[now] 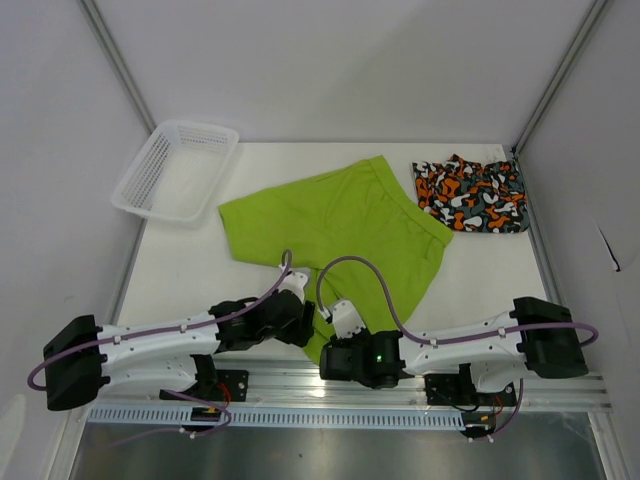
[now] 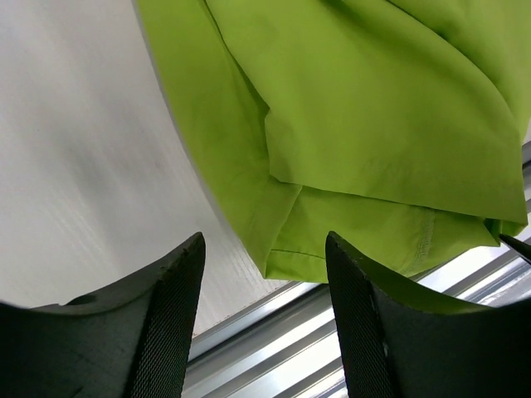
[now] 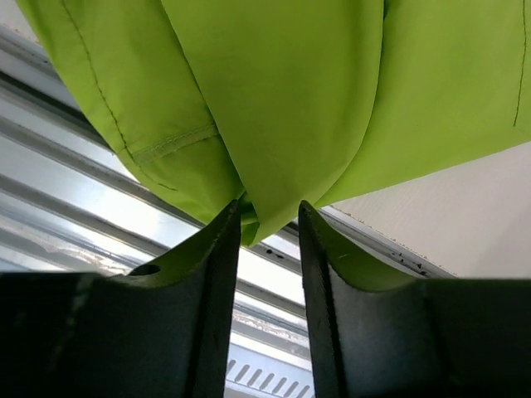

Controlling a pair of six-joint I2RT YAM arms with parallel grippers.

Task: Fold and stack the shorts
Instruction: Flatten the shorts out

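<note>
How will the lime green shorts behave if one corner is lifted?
Probably floppy: the lime green shorts lie in soft folds and creases. Likely light for their size, since the fabric looks thin. Their near corner already reaches out over the metal rail, so the rest may trail behind and unfold rather than rise together.

basket back left on table; spread shorts mid-table, near hem past the front edge; folded shorts back right, just beside them.
</note>
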